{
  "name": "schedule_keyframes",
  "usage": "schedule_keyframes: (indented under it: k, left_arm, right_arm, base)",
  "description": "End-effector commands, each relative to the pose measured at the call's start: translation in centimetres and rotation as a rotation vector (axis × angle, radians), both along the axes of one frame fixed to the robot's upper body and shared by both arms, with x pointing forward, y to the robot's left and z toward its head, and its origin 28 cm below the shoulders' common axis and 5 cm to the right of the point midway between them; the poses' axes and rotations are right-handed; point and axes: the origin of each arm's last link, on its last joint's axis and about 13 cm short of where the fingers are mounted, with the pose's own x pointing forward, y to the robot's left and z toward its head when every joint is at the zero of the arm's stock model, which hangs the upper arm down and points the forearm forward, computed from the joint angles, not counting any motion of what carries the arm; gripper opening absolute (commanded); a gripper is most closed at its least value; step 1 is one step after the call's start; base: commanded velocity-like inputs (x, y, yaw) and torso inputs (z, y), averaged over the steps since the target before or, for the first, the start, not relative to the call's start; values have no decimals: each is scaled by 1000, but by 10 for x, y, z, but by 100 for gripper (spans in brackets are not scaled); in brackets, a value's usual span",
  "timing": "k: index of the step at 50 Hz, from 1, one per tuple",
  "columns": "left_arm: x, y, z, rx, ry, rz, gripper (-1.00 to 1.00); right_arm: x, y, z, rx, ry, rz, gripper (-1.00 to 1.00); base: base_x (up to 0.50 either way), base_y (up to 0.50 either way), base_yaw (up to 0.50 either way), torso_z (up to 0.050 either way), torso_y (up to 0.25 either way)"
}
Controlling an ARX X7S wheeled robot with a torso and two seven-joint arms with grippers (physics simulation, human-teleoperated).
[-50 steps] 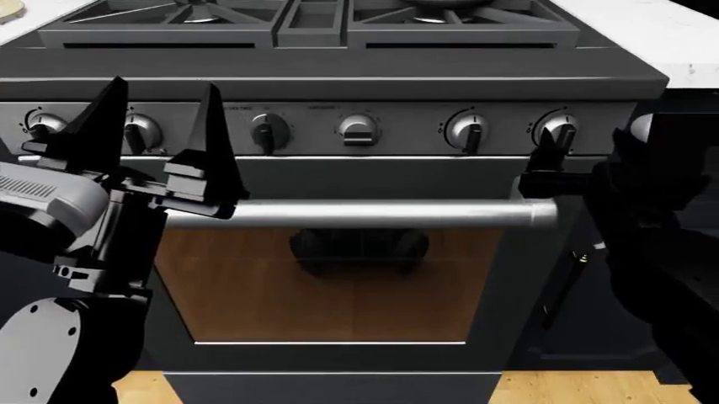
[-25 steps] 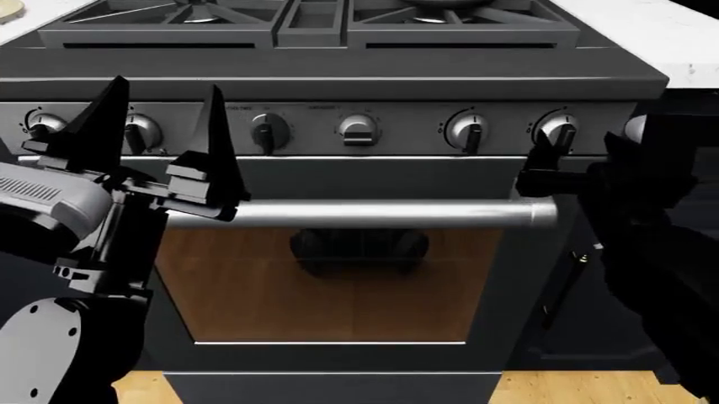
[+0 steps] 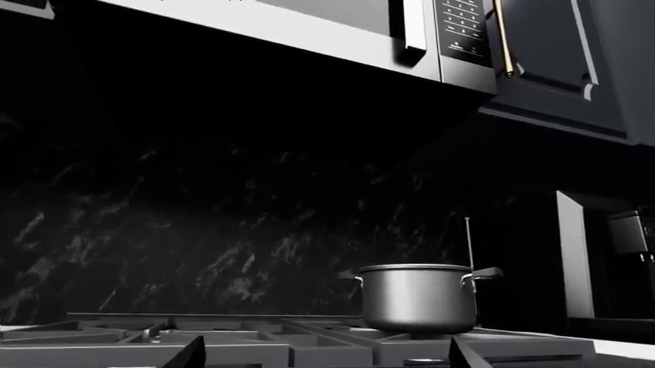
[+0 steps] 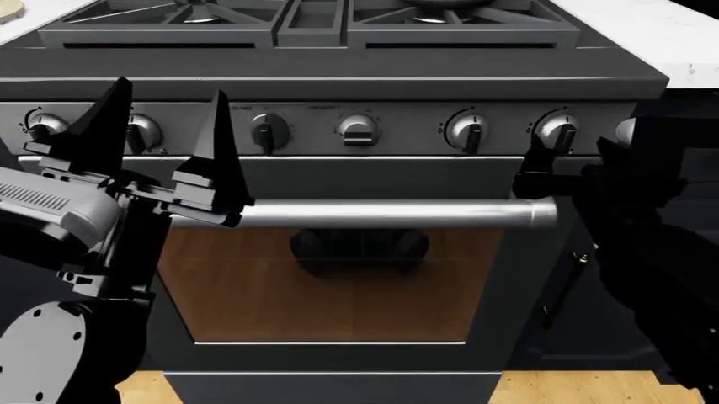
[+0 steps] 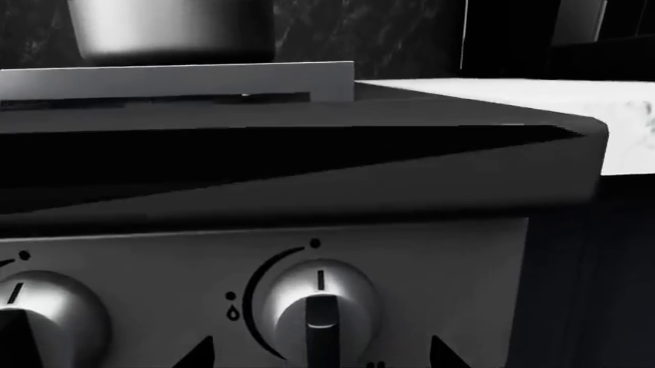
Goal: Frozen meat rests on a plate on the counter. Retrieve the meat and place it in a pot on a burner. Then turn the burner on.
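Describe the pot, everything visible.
The pot is a cylindrical brushed-steel saucepan with a rolled rim, a short grey handle on one side and a small lug on the other. It stands upright on the black stove grate in front of the dark marbled backsplash. Its inside is hidden from this low angle, so its contents cannot be told. Nothing else touches it. The right wrist view shows only its lower wall.

pot: brushed steel | counter: white, grey-veined | backsplash: black marble
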Motion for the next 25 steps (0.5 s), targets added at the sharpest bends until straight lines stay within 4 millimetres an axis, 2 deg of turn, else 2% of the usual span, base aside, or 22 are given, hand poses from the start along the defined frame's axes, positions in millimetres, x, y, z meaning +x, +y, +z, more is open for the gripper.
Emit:
schedule_keyframes:
  k: [1,15,16,25]
  left_arm:
    - [-1,-1,0,8,-6,5,100]
    - [0,-1,-1,6,-2,4,100]
    - [0,-1,-1,7,-1,4,100]
    - [1,-1,-1,7,-1,4,100]
  right_arm:
    - [3,-1,-2,3,7,1,100]
    - [4,-1,-3,12,6,14,100]
    - [4,-1,-3,11,7,14,-100]
    - [4,0,-2,6,1,21,-100]
  base:
    - [0,0,0,0,0]
    - [0,0,0,0,0]
    - [0,0,0,0,0]
    - [0,0,0,0,0]
